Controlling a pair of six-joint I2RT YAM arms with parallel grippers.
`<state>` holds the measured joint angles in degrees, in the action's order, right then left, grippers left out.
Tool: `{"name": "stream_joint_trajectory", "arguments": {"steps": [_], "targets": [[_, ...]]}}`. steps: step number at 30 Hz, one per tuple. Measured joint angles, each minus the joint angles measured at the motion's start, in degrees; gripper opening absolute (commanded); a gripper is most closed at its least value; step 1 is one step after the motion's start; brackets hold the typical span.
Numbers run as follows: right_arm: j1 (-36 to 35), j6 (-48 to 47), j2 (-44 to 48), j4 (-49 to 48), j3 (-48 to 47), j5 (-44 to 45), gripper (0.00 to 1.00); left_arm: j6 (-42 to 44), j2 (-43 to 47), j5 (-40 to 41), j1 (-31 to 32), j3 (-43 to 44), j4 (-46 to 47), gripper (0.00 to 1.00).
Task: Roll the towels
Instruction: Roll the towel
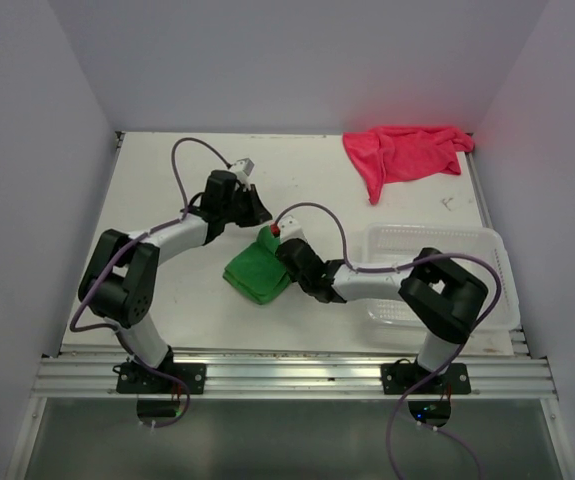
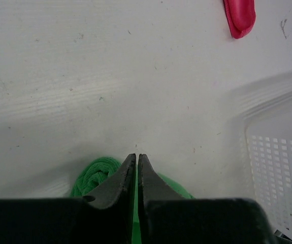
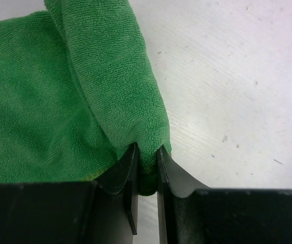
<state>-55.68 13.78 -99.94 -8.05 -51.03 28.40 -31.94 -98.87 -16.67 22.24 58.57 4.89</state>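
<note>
A fold of the green towel (image 3: 59,91) is pinched between the jaws of the right gripper (image 3: 147,152), at the end of a thick rolled ridge. The grip is judged to be taken there so that the roll can be turned across the flat part of the cloth without coming loose. The green towel lies on the table (image 1: 397,205) between the two arms, just left of the basket (image 1: 487,240). The left gripper (image 2: 136,161) is closed, with nothing seen between its tips, and is held over the far side of the same towel. It is probably placed there to steady or press the cloth, though contact cannot be confirmed. The pink towel (image 1: 404,152) is left crumpled at the far right corner, well apart from both arms and not yet rolled.

The pinch itself is shown only by the right wrist view; from above, the jaws are hidden by the wrist and the towel. The coiled end of the roll is shown only by the left wrist view, just below the closed fingers. The overall layout and the full shape of the pink towel are given by the top view alone. In the left wrist view only one tip of the pink towel is caught at the upper edge.
</note>
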Motion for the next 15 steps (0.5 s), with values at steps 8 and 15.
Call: {"name": "stream_joint_trajectory", "arguments": {"steps": [8, 15], "targets": [[-7.23, -7.85, -1.99, 0.24, -0.59, 13.14, 0.0, -0.52, 2.25, -1.33, 0.07, -3.26, 0.42, 0.09], [-12.04, -14.93, -7.48, 0.15, -3.52, 21.31, 0.0, -0.52, 2.56, -1.7, 0.44, -4.09, 0.61, 0.09]]}}
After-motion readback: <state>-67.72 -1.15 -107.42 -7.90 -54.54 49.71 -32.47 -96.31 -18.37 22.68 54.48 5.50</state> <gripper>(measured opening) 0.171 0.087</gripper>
